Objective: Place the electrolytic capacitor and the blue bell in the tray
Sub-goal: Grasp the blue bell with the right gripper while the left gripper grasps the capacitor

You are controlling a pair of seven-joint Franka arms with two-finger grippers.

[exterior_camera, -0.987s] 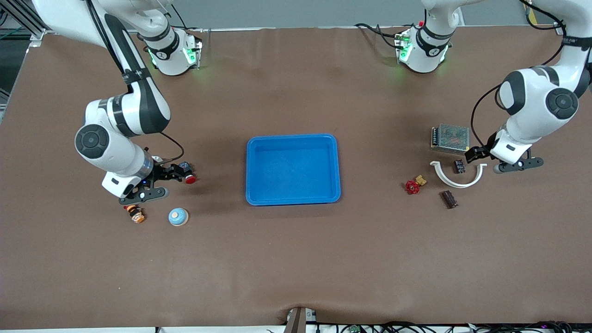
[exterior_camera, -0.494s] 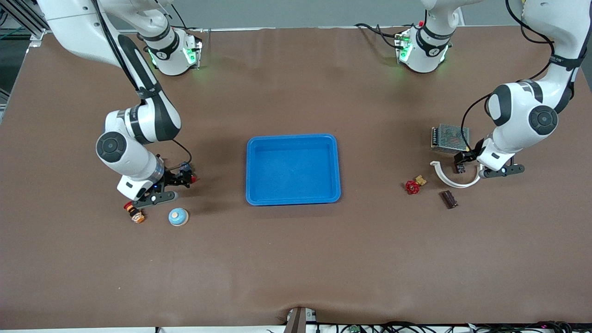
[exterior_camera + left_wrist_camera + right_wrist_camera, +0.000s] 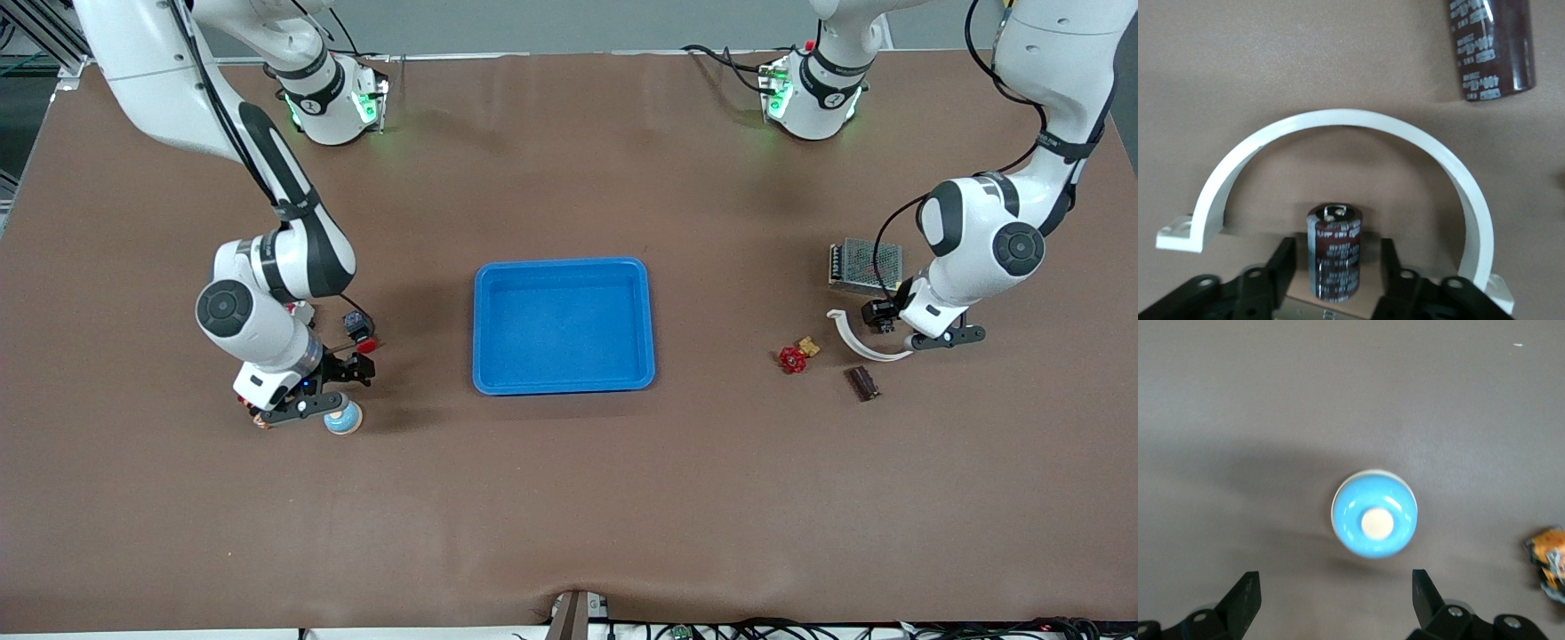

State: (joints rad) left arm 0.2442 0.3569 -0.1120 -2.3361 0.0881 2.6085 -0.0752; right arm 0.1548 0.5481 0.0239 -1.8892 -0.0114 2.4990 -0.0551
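Note:
The blue tray (image 3: 564,263) lies mid-table. The blue bell (image 3: 345,420) sits toward the right arm's end, partly covered by my right hand. My right gripper (image 3: 356,369) hovers over it, open and empty. In the right wrist view the bell (image 3: 1373,513) lies ahead of the gripper (image 3: 1335,600). My left gripper (image 3: 876,313) is open and low. It straddles a small capacitor lying (image 3: 1336,250) inside a white half-ring clamp (image 3: 1338,127), with gaps on both sides. A longer capacitor (image 3: 861,382) lies nearer the front camera and also shows in the left wrist view (image 3: 1491,47).
A red push button (image 3: 360,333) sits near the right hand and an orange part (image 3: 1548,563) beside the bell. A red valve wheel (image 3: 791,359), a brass fitting (image 3: 808,346) and a metal mesh box (image 3: 865,265) surround the clamp (image 3: 858,342).
My right gripper moved from over the red button to over the bell. My left gripper moved in over the clamp and now straddles the small capacitor.

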